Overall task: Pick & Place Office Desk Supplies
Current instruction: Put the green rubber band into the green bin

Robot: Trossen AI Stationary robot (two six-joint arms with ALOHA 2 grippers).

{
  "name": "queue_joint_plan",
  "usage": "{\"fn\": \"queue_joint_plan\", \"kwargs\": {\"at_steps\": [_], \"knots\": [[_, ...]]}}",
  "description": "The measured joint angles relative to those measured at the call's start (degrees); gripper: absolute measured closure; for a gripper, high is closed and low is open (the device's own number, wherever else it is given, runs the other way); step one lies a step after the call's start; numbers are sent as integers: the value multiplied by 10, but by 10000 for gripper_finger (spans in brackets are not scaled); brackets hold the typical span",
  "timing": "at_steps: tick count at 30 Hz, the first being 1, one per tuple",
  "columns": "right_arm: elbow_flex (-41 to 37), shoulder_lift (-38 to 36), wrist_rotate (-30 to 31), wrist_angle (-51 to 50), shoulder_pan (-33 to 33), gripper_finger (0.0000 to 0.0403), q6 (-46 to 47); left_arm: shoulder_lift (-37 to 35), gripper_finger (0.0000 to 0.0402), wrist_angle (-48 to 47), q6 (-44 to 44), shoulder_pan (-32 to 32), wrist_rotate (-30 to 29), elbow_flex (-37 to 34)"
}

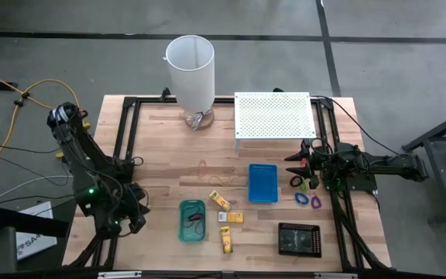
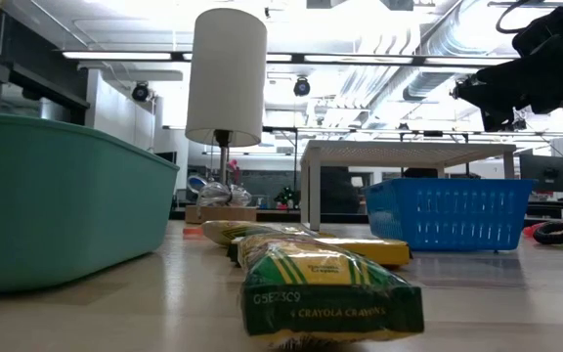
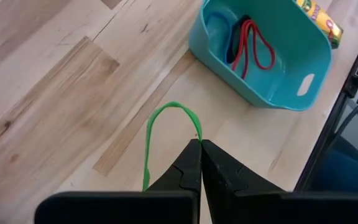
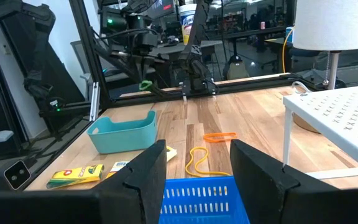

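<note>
My left gripper (image 3: 200,144), at the table's near left (image 1: 134,217), is shut on a green rubber band (image 3: 166,112). Right of it stands the teal tray (image 1: 193,221), with a red band (image 3: 253,46) and a dark band inside. Yellow crayon packets (image 1: 231,218) lie flat on the table between the teal tray and the blue tray (image 1: 262,183). An orange band (image 4: 219,136) and a yellow band (image 4: 197,163) lie on the wood. Small rings (image 1: 307,200) rest by my right gripper (image 4: 197,174), which stands open at the right edge, empty. My left gripper pinches the green rubber band between its two fingertips at one spot on the loop (image 3: 196,134). The fingers slant downward from the table's left side. The loop stands out past the fingertips, bowed and slack, and seems clear of the wood.
A tall white cylinder (image 1: 190,74) on a stand is at the far edge. Beside it is a white perforated riser (image 1: 273,115). A black tray (image 1: 299,239) sits near the front right. Bare wood lies between the left arm and the teal tray.
</note>
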Motion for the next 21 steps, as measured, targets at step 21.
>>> {"fn": "queue_joint_plan", "kwargs": {"at_steps": [21], "knots": [[0,0,0,0,0,237,0,55,401,207,369,278,129,0]]}}
